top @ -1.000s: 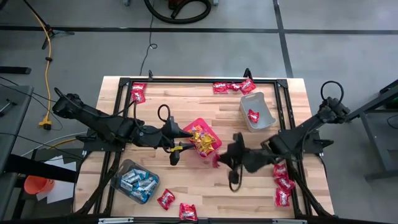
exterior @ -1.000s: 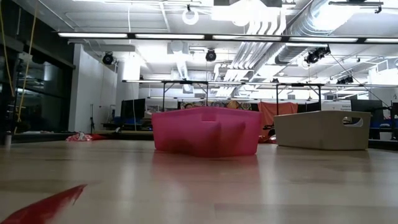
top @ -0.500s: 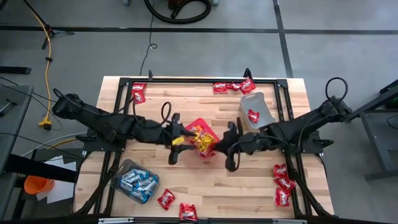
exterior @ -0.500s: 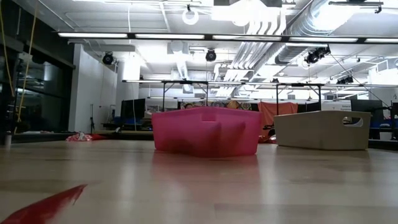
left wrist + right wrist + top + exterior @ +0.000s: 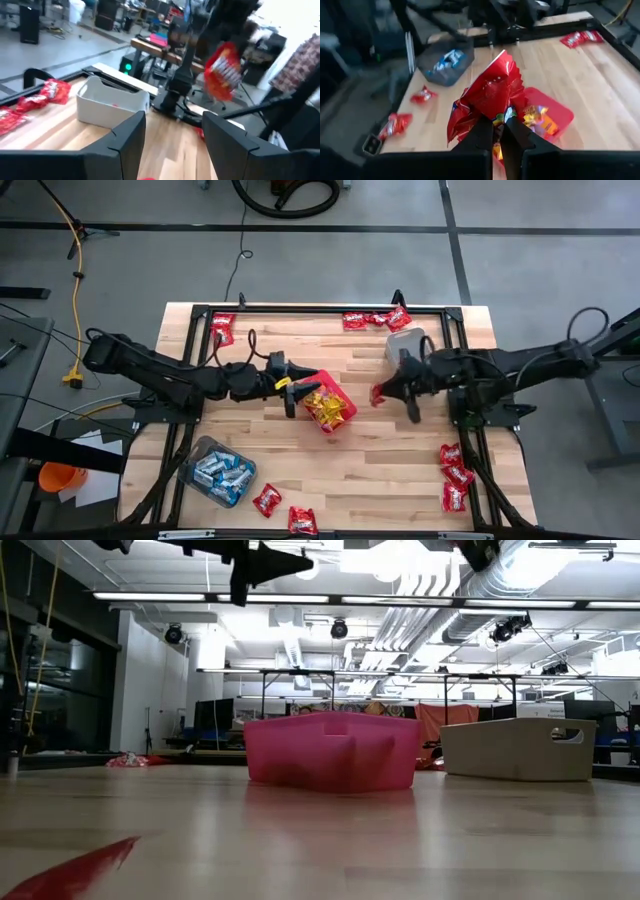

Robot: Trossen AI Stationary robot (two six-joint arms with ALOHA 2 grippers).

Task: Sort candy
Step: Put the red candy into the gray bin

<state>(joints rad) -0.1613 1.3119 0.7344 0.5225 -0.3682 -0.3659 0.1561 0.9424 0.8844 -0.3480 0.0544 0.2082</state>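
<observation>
Now the right gripper (image 5: 380, 394), pinching a red candy (image 5: 487, 97), has swung from the red bin (image 5: 327, 402) toward the grey tub (image 5: 405, 345), while the left gripper (image 5: 292, 388) hangs spread above the bin

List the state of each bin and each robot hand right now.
Red bin: holds yellow candy.
Grey bin: on the table, contents hidden by the right arm.
Clear tub: holds blue-and-white candy.
Right hand: shut on a red candy packet, held off the table.
Left hand: open, empty, beside the red bin.

Bright overhead strip lights, soft shadows; both wrist views smeared by blur.
</observation>
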